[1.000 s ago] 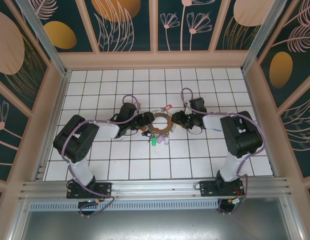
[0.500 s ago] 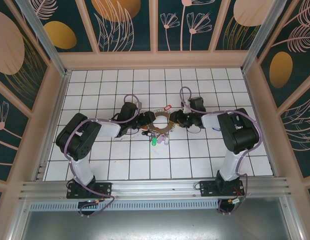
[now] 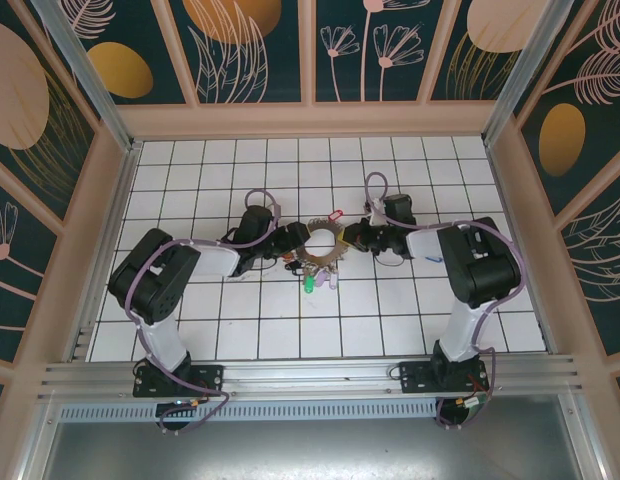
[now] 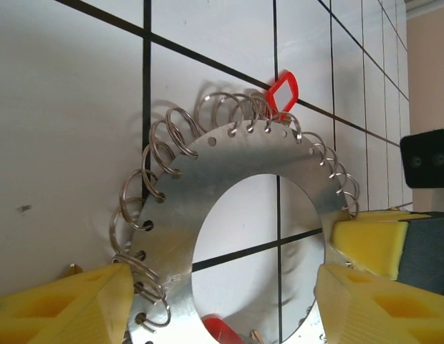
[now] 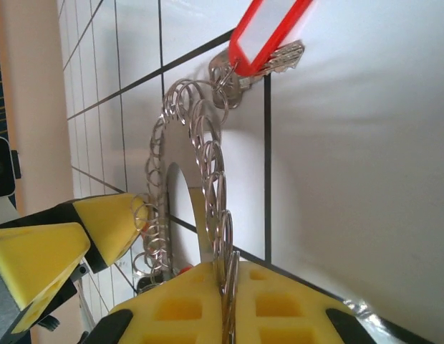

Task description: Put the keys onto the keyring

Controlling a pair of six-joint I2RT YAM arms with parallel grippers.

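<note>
Nearest the arm bases, a green-tagged key hung off the keyring at its 6 o'clock and rested on the tiled table. Then came the keyring itself, a flat metal disc with a big hole, its rim punched and fringed with small wire loops. It sat mid-table, squarely between the two claws.

The right claw was clenched on it. From the right wrist the disc showed edge-on, its 3 o'clock rim pinched between the yellow pads. The left claw stood at the 9 o'clock side, its pads well apart and straddling the disc. One pad seemed to lie against the loops, but the claw was not squeezing the disc, merely standing around it.

Farthest out, at about 1 o'clock on the rim, lay a red-tagged key. Its long axis pointed away from the disc and its head sat right against the loops — hooked on or only touching, too close to call.

The right claw was the nearer one to that key, but it was busy anchoring the disc. My read was that the coming move was lifting the disc — the left claw staying at the 9 o'clock side — while the right held firm.
</note>
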